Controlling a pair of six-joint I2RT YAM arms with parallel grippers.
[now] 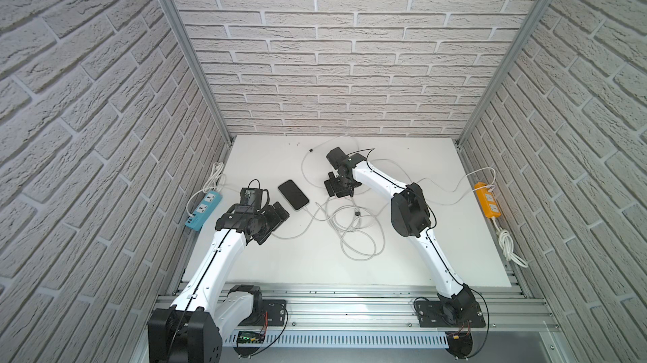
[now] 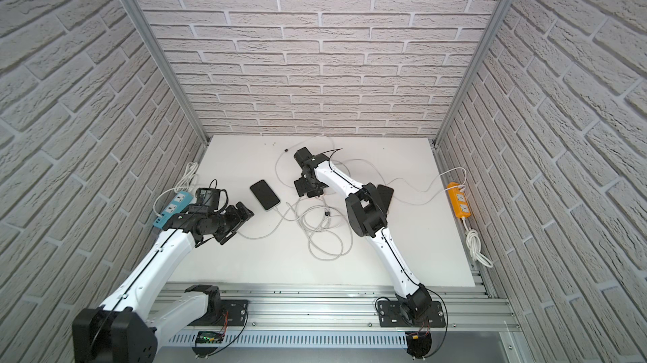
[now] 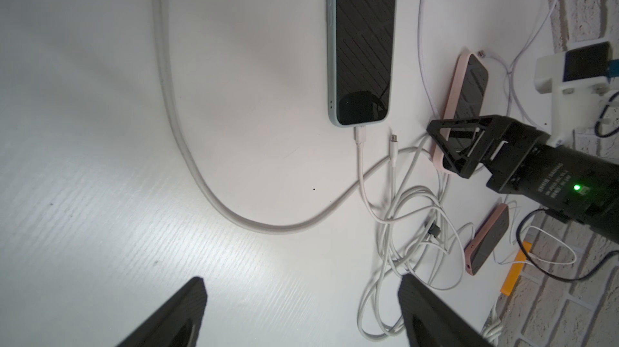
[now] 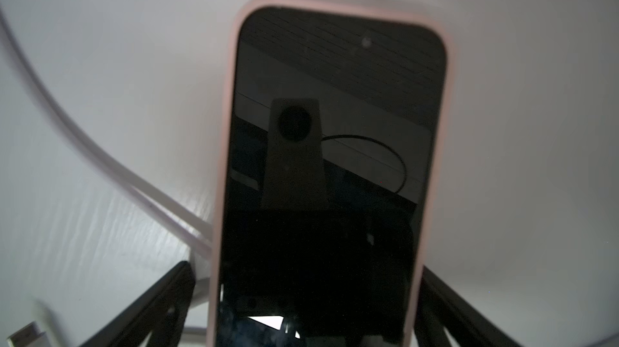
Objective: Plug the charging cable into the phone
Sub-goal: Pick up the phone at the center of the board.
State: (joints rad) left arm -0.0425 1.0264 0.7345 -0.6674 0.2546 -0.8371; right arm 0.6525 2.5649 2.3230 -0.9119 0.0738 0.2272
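Note:
A dark-screened phone (image 1: 293, 194) in a pale blue case (image 3: 330, 60) lies flat on the white table, left of centre. A thin white charging cable's plug (image 3: 360, 134) sits in its near end. My left gripper (image 3: 303, 295) is open and empty, a little back from that end; in a top view the left gripper (image 1: 278, 219) is just left of the plug. My right gripper (image 4: 306, 271) is open, its jaws straddling a pink-cased phone (image 4: 335, 127) that lies flat near the table's middle. In a top view the right gripper (image 1: 338, 189) hides that phone.
A tangle of white cables (image 1: 350, 224) lies between the arms, with a loose connector (image 3: 393, 137) near the plugged phone. A third phone (image 2: 385, 196) lies behind my right elbow. A blue power strip (image 1: 204, 210) sits at the left wall, an orange one (image 1: 488, 203) at the right.

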